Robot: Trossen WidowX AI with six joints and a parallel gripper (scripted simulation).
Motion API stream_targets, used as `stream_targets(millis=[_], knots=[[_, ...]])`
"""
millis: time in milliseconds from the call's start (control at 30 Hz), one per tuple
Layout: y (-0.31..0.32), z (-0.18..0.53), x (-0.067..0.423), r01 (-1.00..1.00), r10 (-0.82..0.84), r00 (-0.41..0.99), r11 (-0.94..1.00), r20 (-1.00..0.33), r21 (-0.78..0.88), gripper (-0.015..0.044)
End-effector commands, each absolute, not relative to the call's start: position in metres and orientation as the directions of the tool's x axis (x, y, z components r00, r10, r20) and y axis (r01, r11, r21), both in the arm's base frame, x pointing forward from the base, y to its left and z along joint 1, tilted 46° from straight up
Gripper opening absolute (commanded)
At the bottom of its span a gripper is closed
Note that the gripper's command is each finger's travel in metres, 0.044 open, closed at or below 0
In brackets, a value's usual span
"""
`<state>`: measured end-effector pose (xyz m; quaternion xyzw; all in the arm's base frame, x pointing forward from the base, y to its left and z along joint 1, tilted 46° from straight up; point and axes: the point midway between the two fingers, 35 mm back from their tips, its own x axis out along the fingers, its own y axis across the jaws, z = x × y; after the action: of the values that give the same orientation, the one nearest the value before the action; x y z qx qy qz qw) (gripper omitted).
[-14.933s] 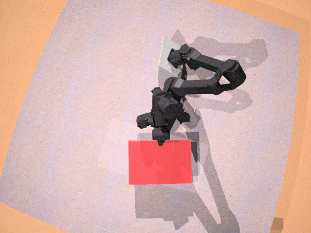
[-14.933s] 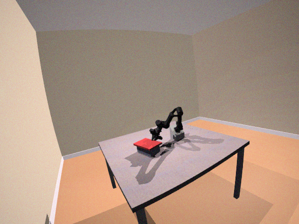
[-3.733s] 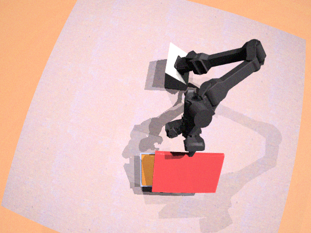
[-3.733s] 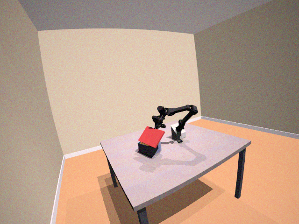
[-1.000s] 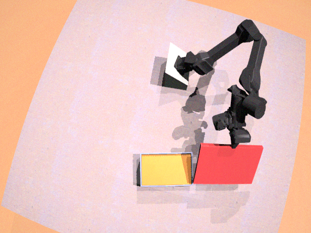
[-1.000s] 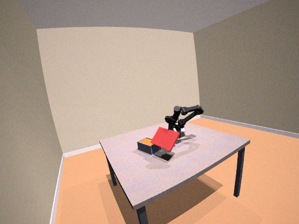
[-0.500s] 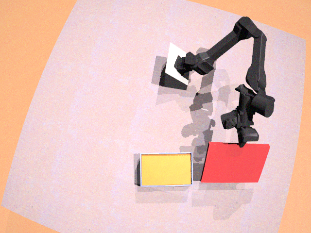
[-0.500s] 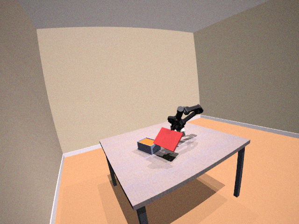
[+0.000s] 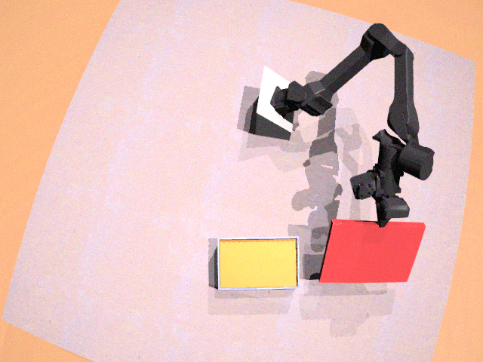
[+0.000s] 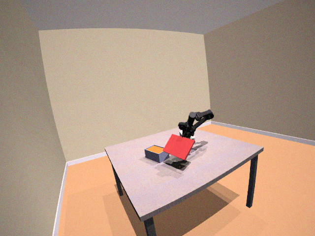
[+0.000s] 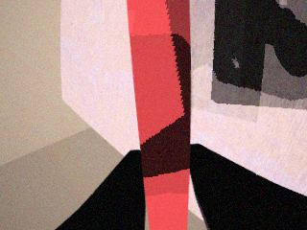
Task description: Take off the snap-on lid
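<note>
The red lid [image 9: 372,253] [image 10: 179,147] [image 11: 158,86] hangs tilted in the air, beside the storage box, on its right in the top view. My gripper [image 9: 383,223] [image 11: 164,157] is shut on the lid at the edge nearest the arm; in the wrist view the lid stands edge-on between the two black fingers. The open storage box [image 9: 298,268] [image 10: 152,155] stands upright on the table, with its yellow inside showing. The lid's underside is hidden in the top and exterior views.
The table [image 9: 136,194] [image 10: 142,183] carries the box and the arm. The arm's white base plate [image 9: 265,97] stands behind the box and lid, toward the top of the top view. Shadows of the lid and arm fall on the table right of the box.
</note>
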<state>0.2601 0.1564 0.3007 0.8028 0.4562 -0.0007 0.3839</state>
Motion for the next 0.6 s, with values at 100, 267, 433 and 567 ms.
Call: stream_targets(millis=[100,267,433,567], knots=[[0.159,0.299,0.260,0.724,0.728,0.594,-0.298,-0.343,0.622,0.0000],[0.163,0.293,0.259,0.724,0.728,0.594,-0.298,-0.342,0.622,0.0000],[0.166,0.289,0.258,0.724,0.728,0.594,-0.298,-0.342,0.622,0.0000],[0.168,0.287,0.257,0.724,0.728,0.594,-0.298,-0.342,0.622,0.0000]])
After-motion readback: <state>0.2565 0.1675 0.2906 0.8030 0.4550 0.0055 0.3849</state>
